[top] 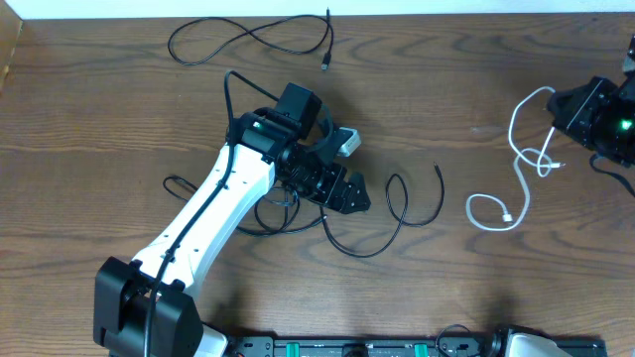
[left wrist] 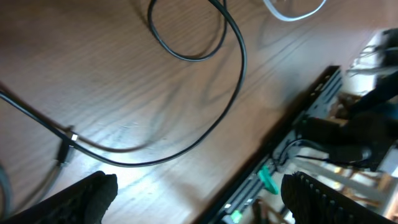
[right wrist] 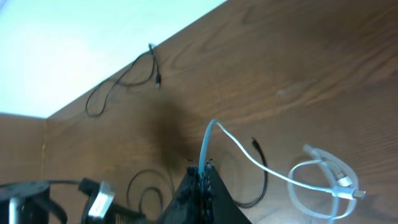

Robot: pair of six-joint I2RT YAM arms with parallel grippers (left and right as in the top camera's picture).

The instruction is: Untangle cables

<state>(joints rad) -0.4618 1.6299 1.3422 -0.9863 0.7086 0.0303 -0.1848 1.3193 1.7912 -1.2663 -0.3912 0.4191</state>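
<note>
Black cables (left wrist: 242, 56) sprawl in loops over the wooden table (top: 99, 119) at mid-frame, and the left gripper (left wrist: 199, 194) hangs above them with its jaws wide apart, holding nothing. Another black cable (top: 329, 42) lies alone near the top edge. At far right, the right gripper (right wrist: 202, 171) is clamped on the white cable (right wrist: 208, 140).

Brown woodgrain table (top: 476, 89), black cables (left wrist: 242, 56) plus one white cable (top: 527, 188), left arm (top: 213, 203) white with black joints, little green light (top: 625, 125) on the black right arm (top: 585, 109)
</note>
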